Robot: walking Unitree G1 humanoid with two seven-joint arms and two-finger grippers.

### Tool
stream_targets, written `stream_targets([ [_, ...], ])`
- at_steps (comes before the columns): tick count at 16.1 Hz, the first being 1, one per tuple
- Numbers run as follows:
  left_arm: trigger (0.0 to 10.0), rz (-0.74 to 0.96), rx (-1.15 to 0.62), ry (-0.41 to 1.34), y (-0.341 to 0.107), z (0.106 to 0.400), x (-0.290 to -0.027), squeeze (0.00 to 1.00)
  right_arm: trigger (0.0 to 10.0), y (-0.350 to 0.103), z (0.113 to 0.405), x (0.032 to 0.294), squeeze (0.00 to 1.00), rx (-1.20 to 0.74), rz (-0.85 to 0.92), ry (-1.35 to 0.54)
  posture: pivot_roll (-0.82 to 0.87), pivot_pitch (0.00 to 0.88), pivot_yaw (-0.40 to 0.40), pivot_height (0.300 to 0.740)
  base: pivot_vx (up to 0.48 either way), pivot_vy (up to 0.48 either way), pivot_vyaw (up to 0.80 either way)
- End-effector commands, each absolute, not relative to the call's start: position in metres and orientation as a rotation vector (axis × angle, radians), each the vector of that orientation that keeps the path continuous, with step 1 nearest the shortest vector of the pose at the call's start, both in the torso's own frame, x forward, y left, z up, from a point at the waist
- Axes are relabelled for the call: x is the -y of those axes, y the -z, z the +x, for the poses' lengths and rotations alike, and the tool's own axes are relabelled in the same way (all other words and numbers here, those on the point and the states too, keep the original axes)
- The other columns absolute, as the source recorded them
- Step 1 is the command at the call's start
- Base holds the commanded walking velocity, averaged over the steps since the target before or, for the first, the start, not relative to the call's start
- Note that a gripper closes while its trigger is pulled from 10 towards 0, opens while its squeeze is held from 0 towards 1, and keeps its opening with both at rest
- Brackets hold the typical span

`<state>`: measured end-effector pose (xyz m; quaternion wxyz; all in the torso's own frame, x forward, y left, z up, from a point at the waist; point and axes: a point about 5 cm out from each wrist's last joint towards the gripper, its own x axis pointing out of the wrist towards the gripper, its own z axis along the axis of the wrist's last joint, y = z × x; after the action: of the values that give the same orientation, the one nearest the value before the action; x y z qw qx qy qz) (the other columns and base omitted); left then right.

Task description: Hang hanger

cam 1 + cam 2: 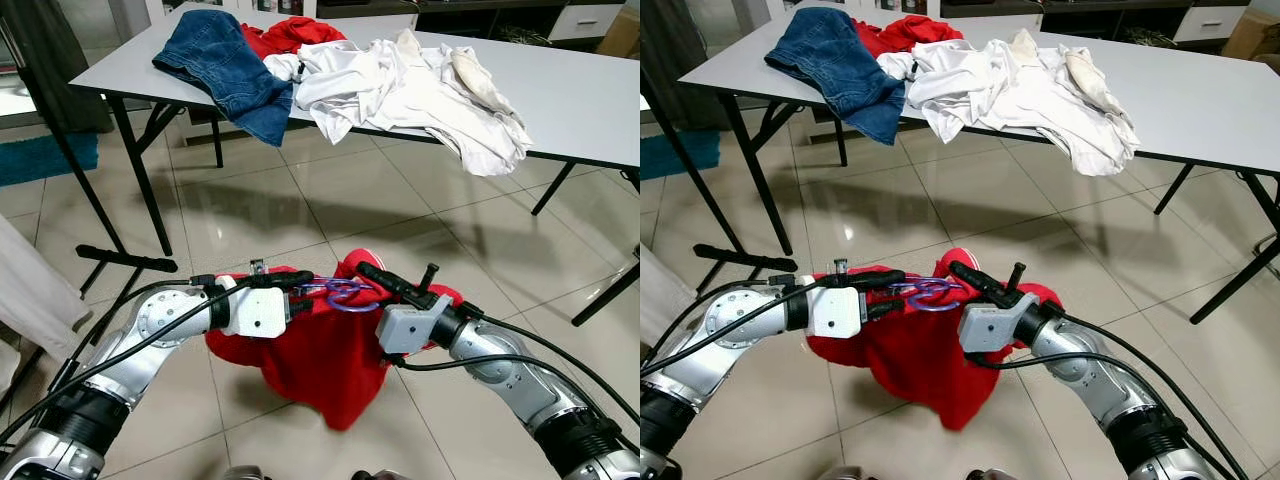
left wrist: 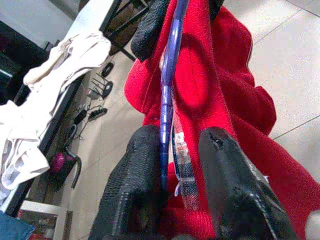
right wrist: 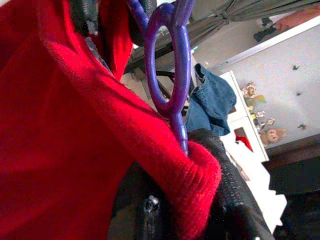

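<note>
A purple plastic hanger (image 1: pixel 345 295) carries a red knitted garment (image 1: pixel 320 370), and both hang low over the tiled floor between my two arms. My left gripper (image 1: pixel 303 282) comes in from the left and is open around the hanger's bar (image 2: pixel 167 90), with red cloth and a label loose between its fingers. From the right, my right gripper (image 1: pixel 372 278) is shut on a fold of the red garment (image 3: pixel 65 130), with the end of the hanger's arm in it. The hook loop lies flat between the two grippers.
A grey folding table (image 1: pixel 590 100) stands ahead with blue jeans (image 1: pixel 225 65), a red cloth (image 1: pixel 295 35) and a heap of white clothes (image 1: pixel 410 90) on it. A black stand foot (image 1: pixel 125 258) and white fabric (image 1: pixel 30 290) are at my left.
</note>
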<state>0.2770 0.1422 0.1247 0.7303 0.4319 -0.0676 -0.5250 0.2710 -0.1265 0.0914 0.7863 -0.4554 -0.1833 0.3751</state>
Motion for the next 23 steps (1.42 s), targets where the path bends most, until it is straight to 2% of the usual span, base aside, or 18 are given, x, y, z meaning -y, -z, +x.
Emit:
stream_targets([
  [1,0.0,0.97,0.141,1.184,-0.123,0.275,-0.139,0.0,10.0,-0.122,0.28,0.12,0.0,0.561,-0.976,-0.739,0.24,0.014,-0.018,0.74,0.0,0.0,0.0],
  [9,0.0,1.023,0.333,1.002,-0.153,0.295,-0.128,0.0,10.0,-0.146,0.285,0.125,0.0,0.696,-1.032,-0.619,0.23,0.018,-0.025,0.74,0.0,0.0,0.0],
  [18,0.0,1.025,0.365,0.975,-0.153,0.296,-0.126,0.0,10.0,-0.144,0.287,0.128,0.0,0.686,-1.047,-0.572,0.23,0.022,-0.02,0.74,0.0,0.0,0.0],
  [23,0.0,1.024,0.387,0.945,-0.154,0.296,-0.126,0.0,10.0,-0.149,0.294,0.138,0.0,0.655,-1.015,-0.49,0.23,0.022,-0.02,0.74,0.0,0.0,0.0],
])
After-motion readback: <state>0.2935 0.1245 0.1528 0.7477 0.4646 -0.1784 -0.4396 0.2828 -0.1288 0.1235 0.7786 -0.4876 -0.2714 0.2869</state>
